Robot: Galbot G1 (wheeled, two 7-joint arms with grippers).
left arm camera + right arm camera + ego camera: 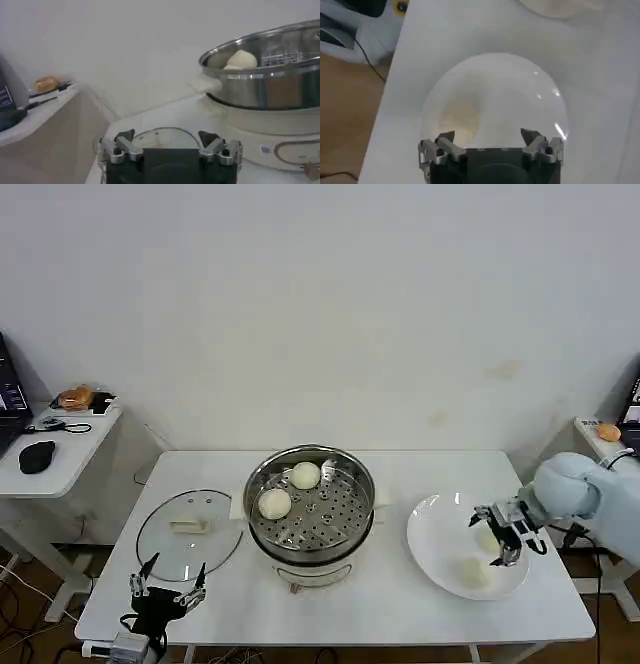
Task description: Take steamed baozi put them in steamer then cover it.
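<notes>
Right pincer (505, 539) apart over plate (432, 536) | left pincer (167, 584) apart (table edge)

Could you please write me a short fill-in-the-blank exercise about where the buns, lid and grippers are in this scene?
1. The steamer holds ___ baozi.
2. The cover lies flat on the table, on the steamer's ___ side.
3. The right gripper hovers above the white ___.
4. The left gripper waits with open fingers near the table's ___ edge.

Missing words: two; left; plate; front

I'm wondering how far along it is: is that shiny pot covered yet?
No, uncovered. The steamer stands open with two baozi on its perforated tray, while the glass cover lies flat on the table to its left.
</notes>
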